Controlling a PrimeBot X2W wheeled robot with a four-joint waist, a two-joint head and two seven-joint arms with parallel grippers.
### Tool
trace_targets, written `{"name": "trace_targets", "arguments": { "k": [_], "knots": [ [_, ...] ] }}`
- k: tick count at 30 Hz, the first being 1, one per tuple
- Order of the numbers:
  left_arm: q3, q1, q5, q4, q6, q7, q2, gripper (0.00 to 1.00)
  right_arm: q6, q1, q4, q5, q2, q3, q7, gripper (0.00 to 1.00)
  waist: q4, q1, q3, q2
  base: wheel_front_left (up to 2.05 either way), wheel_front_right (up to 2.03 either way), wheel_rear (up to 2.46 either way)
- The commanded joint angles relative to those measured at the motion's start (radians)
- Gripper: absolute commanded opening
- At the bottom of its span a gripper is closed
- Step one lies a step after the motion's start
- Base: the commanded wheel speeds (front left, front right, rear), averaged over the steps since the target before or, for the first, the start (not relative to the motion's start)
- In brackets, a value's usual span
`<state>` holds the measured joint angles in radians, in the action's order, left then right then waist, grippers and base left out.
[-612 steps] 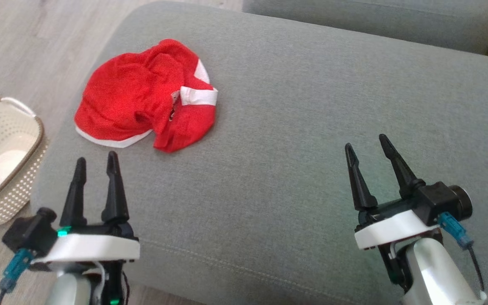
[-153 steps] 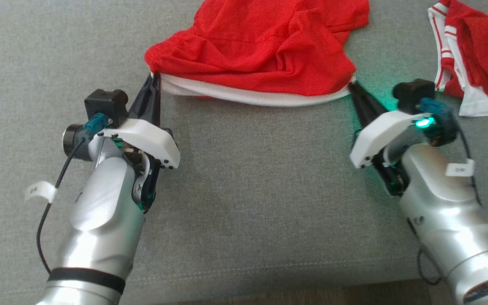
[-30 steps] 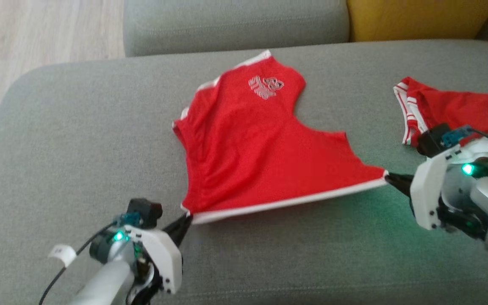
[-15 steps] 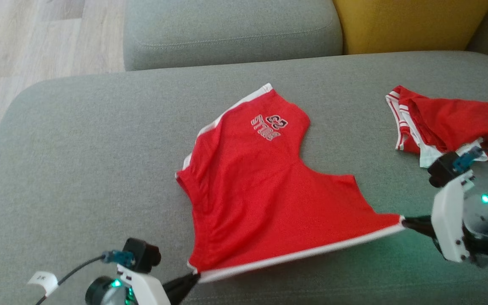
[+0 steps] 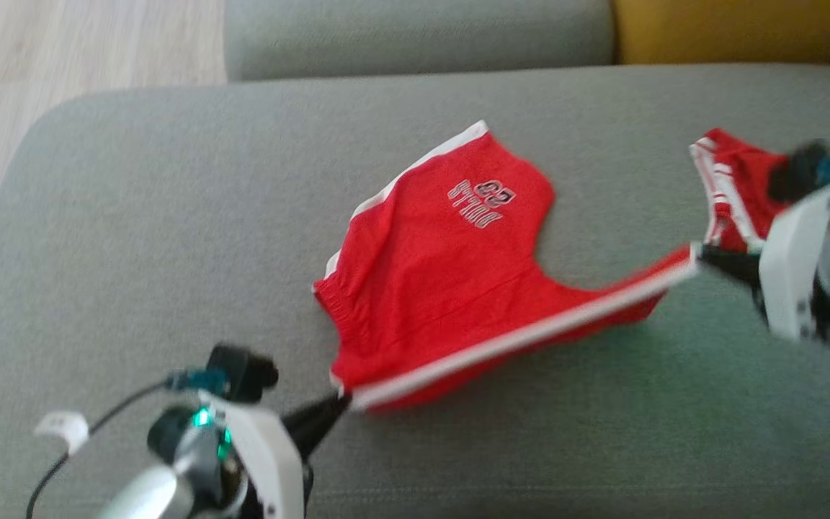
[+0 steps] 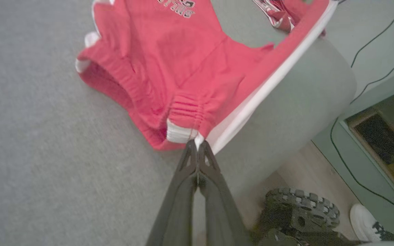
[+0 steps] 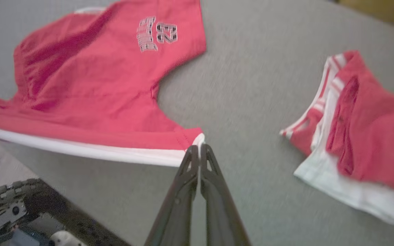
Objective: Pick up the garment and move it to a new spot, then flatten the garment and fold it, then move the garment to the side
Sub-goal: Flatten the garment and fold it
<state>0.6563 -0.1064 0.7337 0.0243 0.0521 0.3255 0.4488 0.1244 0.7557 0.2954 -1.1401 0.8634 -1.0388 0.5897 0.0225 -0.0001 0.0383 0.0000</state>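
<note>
Currently the red garment point(image 5: 451, 267), a pair of shorts with white trim and a printed number, is lying partly spread near the middle of the grey sofa cushion point(image 5: 170, 252). Its white-banded edge is being held taut and raised off the fabric between the two grippers. The left gripper point(image 5: 339, 404) is sitting at seven o'clock of the garment, its dark fingers clenched together on the gathered, white-edged corner; the left wrist view is showing the tips pinching that corner. The right gripper point(image 5: 703, 254) is sitting at three o'clock of the garment, its fingers likewise clamped on the opposite corner of the white band. The leg carrying the print is pointing toward twelve o'clock and resting flat on the cushion. A second red-and-white garment point(image 5: 735, 184) is lying crumpled at two o'clock, just behind the right gripper and apart from the shorts. A yellow cushion point(image 5: 725, 29) is showing at one o'clock, and pale wooden floor point(image 5: 83, 43) at eleven o'clock.
</note>
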Motion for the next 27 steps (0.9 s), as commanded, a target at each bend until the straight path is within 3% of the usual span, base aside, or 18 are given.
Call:
{"name": "trace_targets", "arguments": {
  "k": [1,8,13,27],
  "knots": [
    [-0.059,-0.070,-0.014,0.018,-0.009,0.001,0.021,0.00,0.006,0.036,0.001,0.015,0.024,0.031,-0.005,0.00,0.025,0.0001,0.029,0.0000,0.00,0.00,0.00],
    [-0.055,-0.210,-0.035,-0.043,-0.001,-0.006,-0.047,0.00,0.006,0.204,0.097,0.050,-0.084,0.101,-0.002,0.00,0.092,0.0001,0.137,0.0000,0.00,0.00,0.00],
    [-0.059,-0.311,-0.043,-0.119,0.010,-0.029,-0.099,0.00,0.006,0.295,0.184,0.099,-0.150,0.096,0.001,0.00,0.136,0.0001,0.203,0.0000,0.00,0.00,0.00],
    [-0.056,-0.519,-0.066,-0.302,0.042,-0.119,-0.196,0.00,0.006,0.475,0.372,0.167,-0.220,0.060,-0.090,0.00,0.240,0.0001,0.349,0.0000,0.00,0.00,0.00]
  ]
}}
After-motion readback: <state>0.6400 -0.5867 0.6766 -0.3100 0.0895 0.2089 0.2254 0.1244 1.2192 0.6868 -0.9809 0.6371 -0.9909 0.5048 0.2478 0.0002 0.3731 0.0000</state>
